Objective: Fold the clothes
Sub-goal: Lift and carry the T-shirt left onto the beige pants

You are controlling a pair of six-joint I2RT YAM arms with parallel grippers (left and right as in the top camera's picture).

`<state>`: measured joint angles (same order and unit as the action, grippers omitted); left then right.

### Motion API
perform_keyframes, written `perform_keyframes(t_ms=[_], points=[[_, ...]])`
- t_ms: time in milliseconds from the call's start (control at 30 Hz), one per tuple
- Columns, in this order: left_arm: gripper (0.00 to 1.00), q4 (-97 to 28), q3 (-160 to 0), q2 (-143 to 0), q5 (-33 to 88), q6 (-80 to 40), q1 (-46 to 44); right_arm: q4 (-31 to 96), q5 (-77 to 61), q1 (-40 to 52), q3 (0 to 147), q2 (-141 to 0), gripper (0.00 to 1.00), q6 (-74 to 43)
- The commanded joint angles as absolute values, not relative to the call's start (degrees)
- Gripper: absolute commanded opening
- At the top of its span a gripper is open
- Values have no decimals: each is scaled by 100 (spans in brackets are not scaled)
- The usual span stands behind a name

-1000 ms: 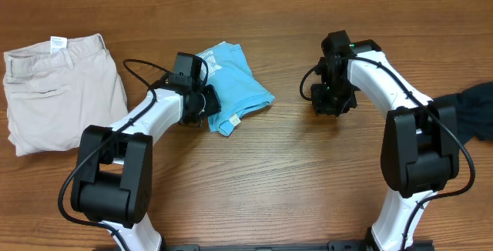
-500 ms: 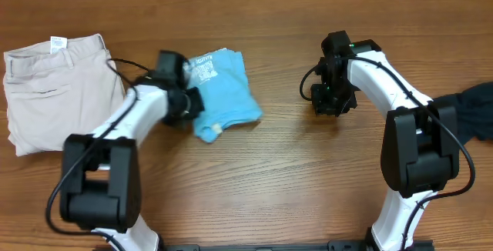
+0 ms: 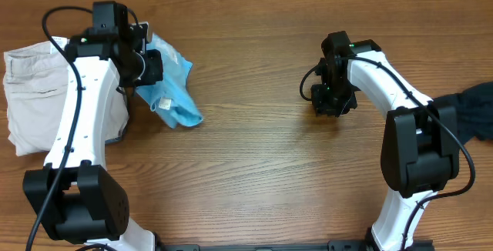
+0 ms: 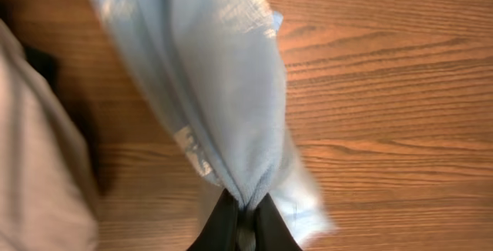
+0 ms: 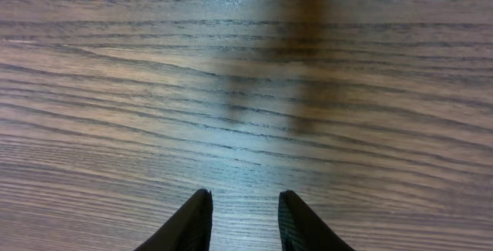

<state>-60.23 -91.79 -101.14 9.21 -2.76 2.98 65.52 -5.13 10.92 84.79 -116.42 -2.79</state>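
A brown wooden table (image 3: 262,174) with strong grain fills the overhead view, bare through the middle. Judging from how things lie, about one garment of three looks finished. The beige cotton shorts (image 3: 31,89) rest flat at the left edge of the frame in a compact, roughly squared shape, waistband toward the top, and appear folded. Just right of them, in the upper left, the light blue T-shirt (image 3: 176,81) hangs bunched from the left fingers (image 4: 219,228), which are pinched tight on a gathered ridge of the cloth. It looks thin and limp, a crumpled drape with a small white tag near its lower end, which trails to the table; no neat fold shows. Whether it touches the shorts I cannot tell. At the far right edge a black fabric garment (image 3: 477,108) lies in a loose heap, partly cut off by the frame and apparently not yet folded. The right fingers (image 5: 189,219) hover part-open over bare wood, right of centre, holding nothing.
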Motion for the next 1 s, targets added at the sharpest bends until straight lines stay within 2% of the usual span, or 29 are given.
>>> perform_keyframes(t_ms=[0, 333, 833, 967], points=[[4, -6252, -9926, -9998, 187, 137, 281, 6541, -521, 1074, 8482, -11443, 32, -261], [4, -6440, -10785, -9998, -38, 447, 755, 6606, -521, 1074, 8482, -11443, 32, -261], [4, -6029, -10877, -9998, 10, 862, 1767, 6696, -519, 1074, 8482, -11443, 32, -261], [4, -5929, -10877, -9998, 346, 989, 2185, 6698, -519, 1074, 8482, -11443, 33, -261]])
